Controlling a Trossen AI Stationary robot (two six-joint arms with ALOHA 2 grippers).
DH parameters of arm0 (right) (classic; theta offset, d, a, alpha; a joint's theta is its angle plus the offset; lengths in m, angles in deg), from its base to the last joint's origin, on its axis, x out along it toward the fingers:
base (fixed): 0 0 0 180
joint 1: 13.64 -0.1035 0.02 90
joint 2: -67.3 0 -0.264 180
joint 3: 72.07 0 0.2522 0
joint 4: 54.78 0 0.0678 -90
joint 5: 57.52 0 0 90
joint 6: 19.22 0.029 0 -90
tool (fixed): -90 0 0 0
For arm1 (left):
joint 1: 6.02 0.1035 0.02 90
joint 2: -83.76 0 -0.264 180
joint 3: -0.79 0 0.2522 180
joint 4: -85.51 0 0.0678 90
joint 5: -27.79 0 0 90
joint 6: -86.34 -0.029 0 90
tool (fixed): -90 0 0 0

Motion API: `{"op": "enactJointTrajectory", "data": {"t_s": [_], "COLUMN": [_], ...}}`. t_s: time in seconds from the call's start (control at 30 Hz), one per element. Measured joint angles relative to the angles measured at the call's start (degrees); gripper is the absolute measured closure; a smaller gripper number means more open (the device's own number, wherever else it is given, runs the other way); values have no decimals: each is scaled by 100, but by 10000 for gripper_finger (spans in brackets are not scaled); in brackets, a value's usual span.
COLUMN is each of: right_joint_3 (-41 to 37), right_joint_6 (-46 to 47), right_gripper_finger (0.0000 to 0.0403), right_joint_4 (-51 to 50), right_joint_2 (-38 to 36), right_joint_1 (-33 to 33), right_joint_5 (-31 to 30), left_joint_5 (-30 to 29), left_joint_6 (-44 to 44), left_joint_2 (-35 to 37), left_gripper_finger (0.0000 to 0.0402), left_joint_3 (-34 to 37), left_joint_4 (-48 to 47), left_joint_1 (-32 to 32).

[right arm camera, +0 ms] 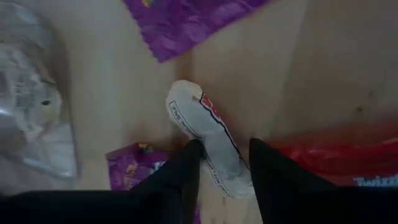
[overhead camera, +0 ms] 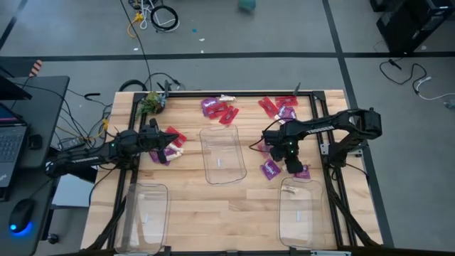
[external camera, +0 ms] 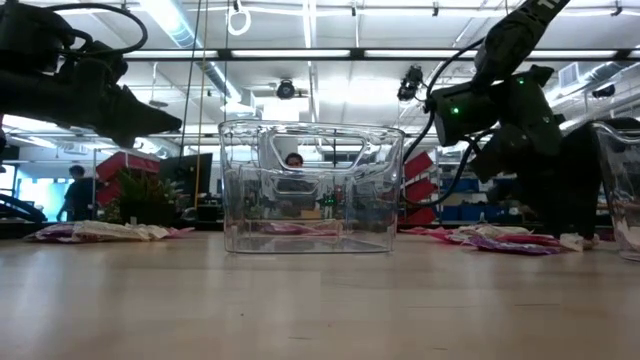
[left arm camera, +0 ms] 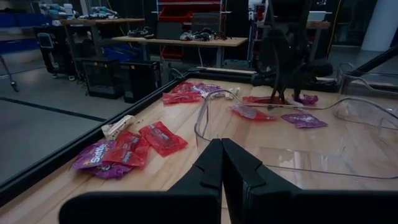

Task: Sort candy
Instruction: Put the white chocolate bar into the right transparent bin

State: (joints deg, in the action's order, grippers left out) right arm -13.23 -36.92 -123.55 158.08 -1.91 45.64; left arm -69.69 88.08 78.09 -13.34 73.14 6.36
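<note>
Fingers of left gripper (left arm camera: 221, 163) pressed together, holding nothing, raised above wooden worktop (overhead camera: 234, 213) at its left side, just beside a heap of shiny red packets (left arm camera: 152, 138), purple packets (left arm camera: 99, 155) and two whitish-cream wrapped pieces (left arm camera: 117, 126). Clear rectangular plastic bin (overhead camera: 222, 154) at worktop centre, another clear bin (overhead camera: 146, 213) near front left, a third clear bin (overhead camera: 298, 211) near front right. More red and purple candy scattered along far edge (overhead camera: 220, 110). Fingers of right gripper (right arm camera: 224, 168) partly apart, straddling a whitish-cream wrapped candy (right arm camera: 208, 134) lying flat on worktop at right, between a purple packet (right arm camera: 134, 165) and a red packet (right arm camera: 336, 158); firm grip impossible to tell.
</note>
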Motion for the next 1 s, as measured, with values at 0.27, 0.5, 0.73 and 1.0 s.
{"op": "enactJointTrajectory", "data": {"t_s": [0.27,0.5,0.73,1.0], "right_joint_3": [5,235,762,1923], "right_joint_6": [176,423,535,1411], "right_gripper_finger": [364,395,401,401], "right_joint_4": [0,-49,-360,-1448], "right_joint_2": [0,-17,-249,-651], "right_joint_1": [2,4,11,-27], "right_joint_5": [-159,-185,-394,-782], "left_joint_5": [-11,-11,-10,-9], "left_joint_6": [28,103,153,153], "left_joint_2": [0,0,1,0], "left_gripper_finger": [396,396,396,396], "left_joint_3": [-2,0,-1,0], "left_joint_4": [2,2,0,0], "left_joint_1": [0,0,0,0]}}
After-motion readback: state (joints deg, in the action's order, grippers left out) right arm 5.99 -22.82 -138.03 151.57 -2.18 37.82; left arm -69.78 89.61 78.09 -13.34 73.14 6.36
